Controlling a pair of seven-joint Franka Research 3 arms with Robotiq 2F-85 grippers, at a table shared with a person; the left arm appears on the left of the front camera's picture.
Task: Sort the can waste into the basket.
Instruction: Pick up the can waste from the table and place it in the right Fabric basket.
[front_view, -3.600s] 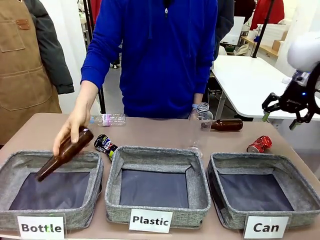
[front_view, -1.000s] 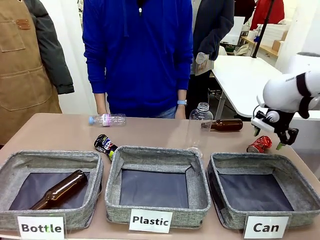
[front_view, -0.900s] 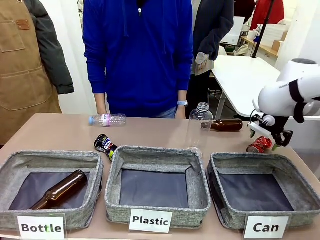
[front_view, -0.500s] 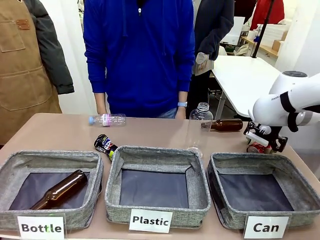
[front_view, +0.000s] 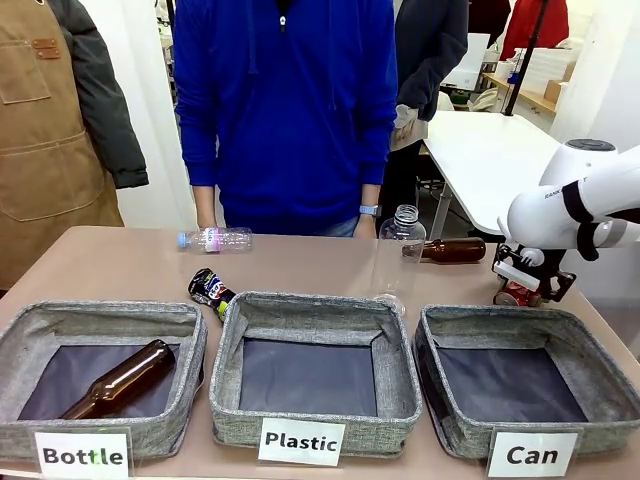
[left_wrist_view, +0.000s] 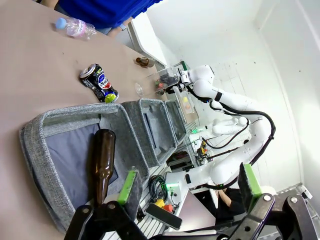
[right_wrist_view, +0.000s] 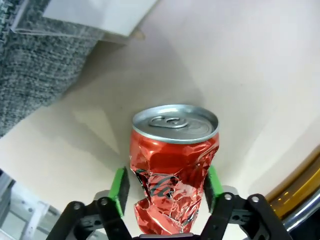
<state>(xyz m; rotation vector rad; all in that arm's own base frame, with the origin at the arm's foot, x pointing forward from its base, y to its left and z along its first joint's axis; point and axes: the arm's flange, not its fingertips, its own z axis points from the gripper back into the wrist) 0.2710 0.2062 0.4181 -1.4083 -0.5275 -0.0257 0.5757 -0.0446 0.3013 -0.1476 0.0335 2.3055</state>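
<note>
Grasping step: just behind the far rim of the Can basket (front_view: 500, 320) the right gripper (right_wrist_view: 165, 184) straddles the red can (right_wrist_view: 172, 150) on the counter (right_wrist_view: 250, 75), pads (right_wrist_view: 120, 184) at its sides, whether squeezing I cannot tell; next, a firm pinch, then lifting over that rim.

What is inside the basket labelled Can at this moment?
The basket shows only its dark floor, with nothing lying on it. Its near wall hides a strip of that floor.

table (front_view: 90, 260), baskets (front_view: 500, 318), bottles (front_view: 215, 239), red can (right_wrist_view: 172, 175), dark can (front_view: 210, 288)
</note>
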